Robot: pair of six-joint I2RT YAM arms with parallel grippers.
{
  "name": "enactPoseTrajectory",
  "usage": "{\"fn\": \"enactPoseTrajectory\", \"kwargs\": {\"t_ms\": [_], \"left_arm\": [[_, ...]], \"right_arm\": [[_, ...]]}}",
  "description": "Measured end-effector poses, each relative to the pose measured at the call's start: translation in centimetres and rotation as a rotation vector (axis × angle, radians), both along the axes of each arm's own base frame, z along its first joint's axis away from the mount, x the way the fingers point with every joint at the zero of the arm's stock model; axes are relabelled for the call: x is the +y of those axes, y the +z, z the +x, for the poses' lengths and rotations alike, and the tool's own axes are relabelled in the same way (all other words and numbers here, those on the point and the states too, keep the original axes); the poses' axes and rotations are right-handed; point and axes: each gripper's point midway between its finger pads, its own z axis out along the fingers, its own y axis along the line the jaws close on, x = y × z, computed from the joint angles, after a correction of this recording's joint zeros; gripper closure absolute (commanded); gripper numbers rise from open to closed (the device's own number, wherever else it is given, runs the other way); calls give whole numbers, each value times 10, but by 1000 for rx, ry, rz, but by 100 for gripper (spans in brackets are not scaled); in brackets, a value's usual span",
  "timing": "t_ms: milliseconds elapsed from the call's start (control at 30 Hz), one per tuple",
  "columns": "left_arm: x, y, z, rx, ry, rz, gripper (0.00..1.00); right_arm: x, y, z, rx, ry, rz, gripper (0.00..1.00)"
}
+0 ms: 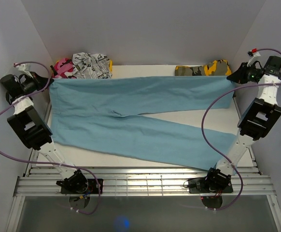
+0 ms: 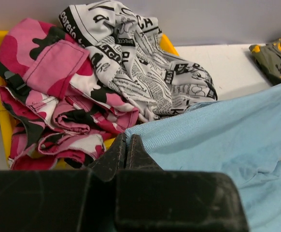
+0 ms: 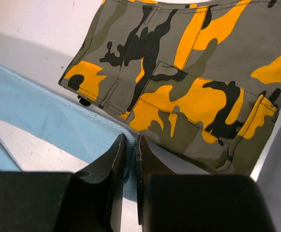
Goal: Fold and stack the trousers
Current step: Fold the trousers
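**Both tools clamped on the far edge**

The trousers [image 1: 131, 104] lie full-length across the surface [image 1: 189, 115], long axis left to right, waist leftward. The left tool [image 2: 127, 139] pinches the far waist corner and the right tool [image 3: 129, 141] pinches the far cuff. The near leg slants toward the bases, so I'd judge the fold heads there.

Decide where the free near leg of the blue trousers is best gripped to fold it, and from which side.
Probably its hem, by the near right corner of the table. Come low from the right and pinch the end edge: the leg lies flat, so only an edge gives a lip. The right gripper is nearest, but is shut on the far leg's hem.
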Motion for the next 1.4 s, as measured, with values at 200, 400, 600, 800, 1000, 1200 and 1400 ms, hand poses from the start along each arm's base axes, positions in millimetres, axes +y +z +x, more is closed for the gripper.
{"fn": "enactPoseTrajectory", "kwargs": {"t_ms": [200, 400, 600, 800, 1000, 1200, 1400], "left_arm": [[6, -1, 22, -46, 8, -31, 100], [5, 12, 31, -104, -1, -27, 100], [10, 24, 22, -156, -3, -52, 100], [15, 13, 6, -149, 10, -120, 100], [12, 6, -3, -156, 12, -153, 100], [13, 5, -3, -164, 19, -145, 100], [16, 3, 9, -170, 66, -121, 100]], "right_arm": [[4, 8, 27, -46, -9, 38, 92], [9, 35, 34, -109, 10, 68, 92], [21, 91, 10, -213, 36, 60, 92], [35, 201, -17, -492, 40, -36, 92], [44, 230, 6, -652, 32, -70, 92], [39, 176, 71, -627, -36, -33, 92], [47, 150, 121, -655, -93, -38, 92]]}}
